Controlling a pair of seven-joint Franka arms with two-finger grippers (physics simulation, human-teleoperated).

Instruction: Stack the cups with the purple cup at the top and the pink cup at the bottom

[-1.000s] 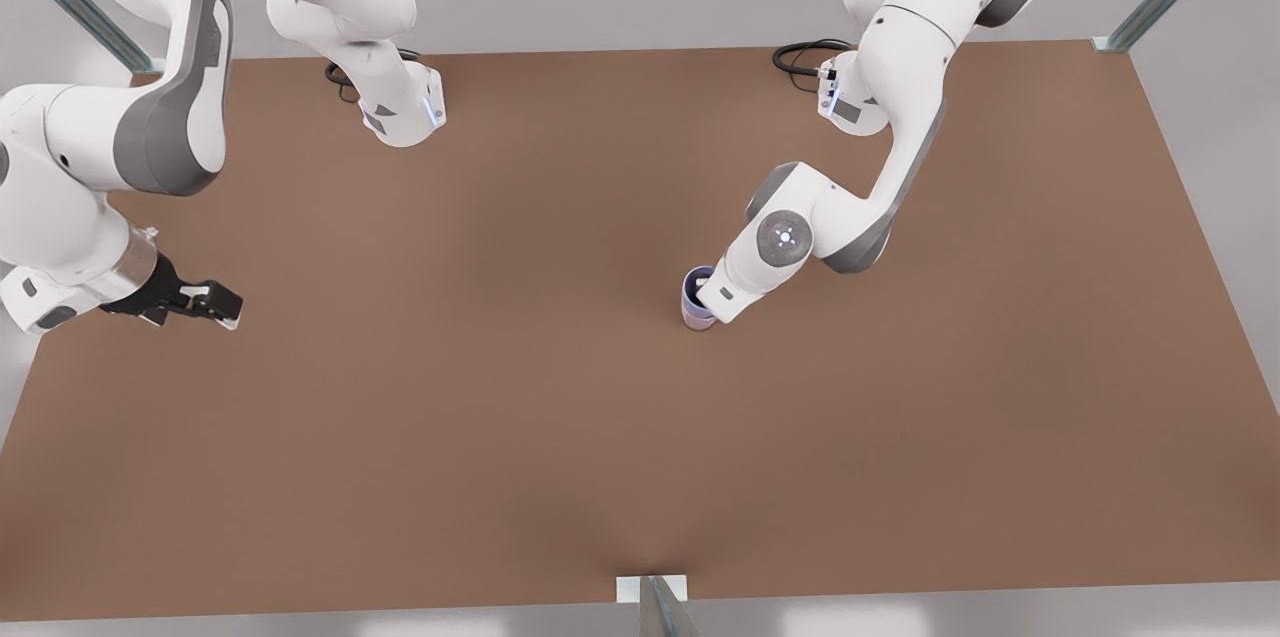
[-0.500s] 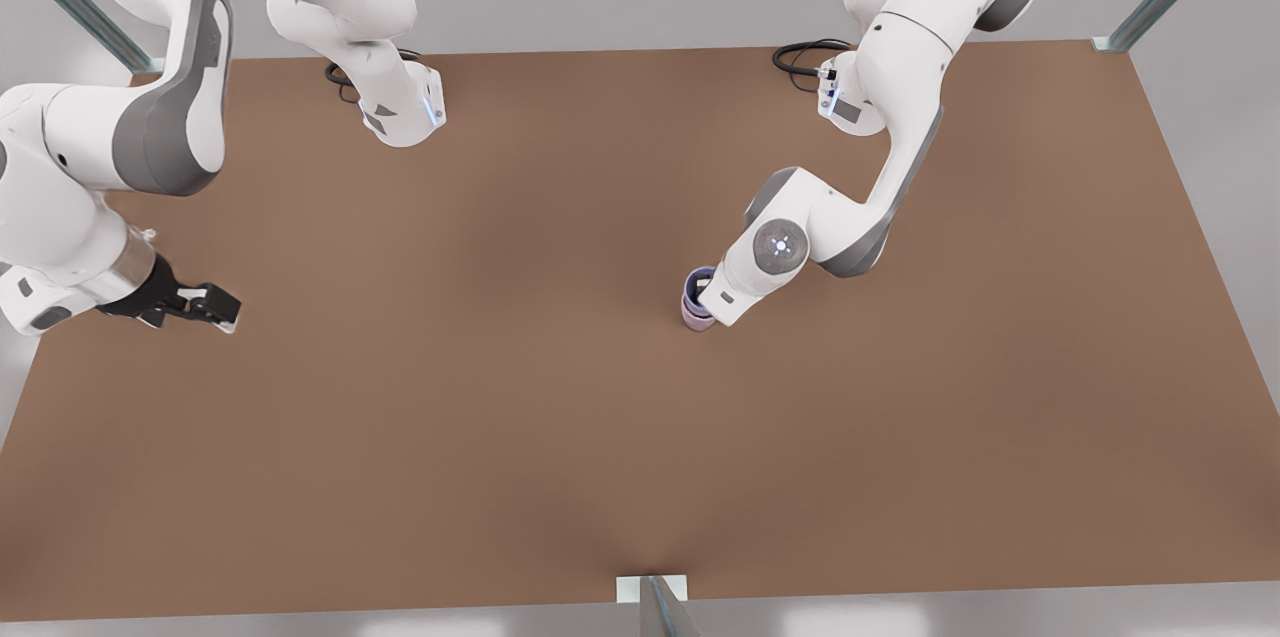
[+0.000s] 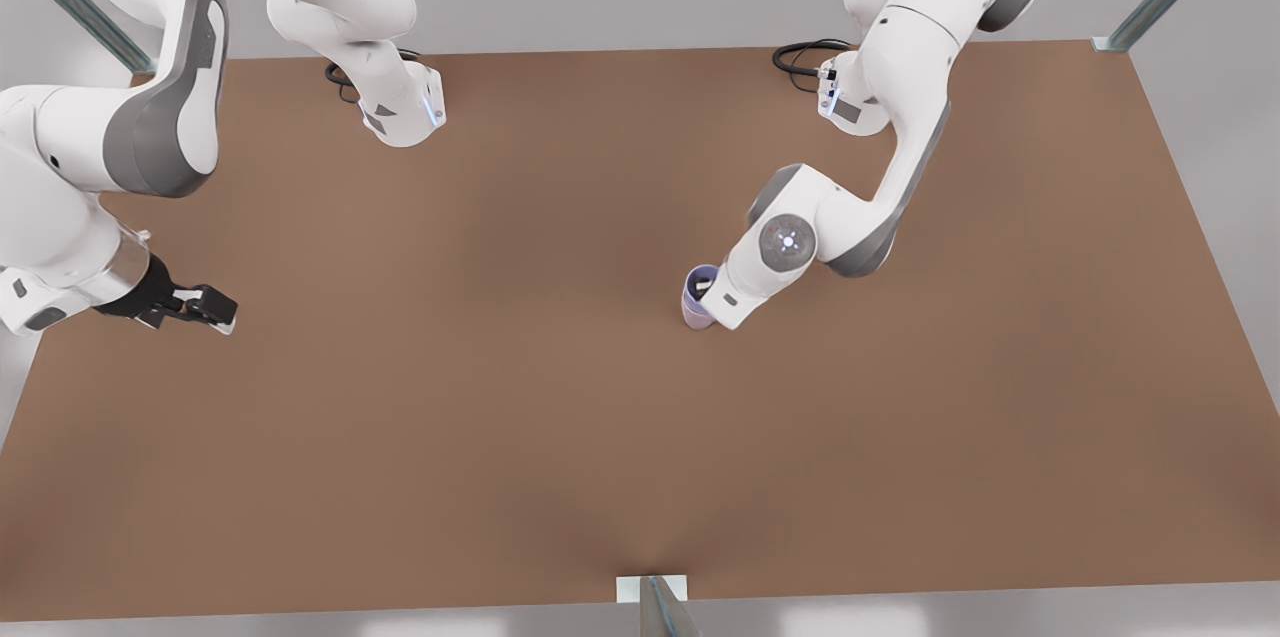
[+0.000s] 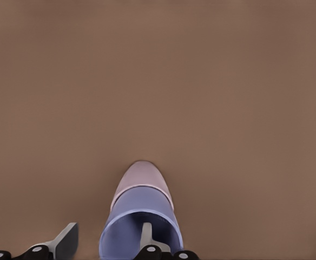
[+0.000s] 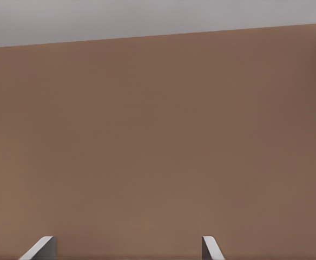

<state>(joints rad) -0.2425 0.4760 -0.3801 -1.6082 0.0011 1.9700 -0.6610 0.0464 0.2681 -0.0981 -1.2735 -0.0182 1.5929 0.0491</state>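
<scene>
Left wrist view: the left gripper (image 4: pixel 106 244) stands open astride the wall of the purple cup (image 4: pixel 139 214), one finger inside. That cup is nested in the pink cup (image 4: pixel 142 174). The right gripper (image 3: pixel 205 305) waits open, well apart.

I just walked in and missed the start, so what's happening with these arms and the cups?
The purple cup already sits nested in the pink cup near the middle of the table. The left gripper is at the stack with its fingers spread, one finger inside the purple cup and the other outside its wall, so it looks released. The right gripper waits open over bare table at the front view's left.
</scene>
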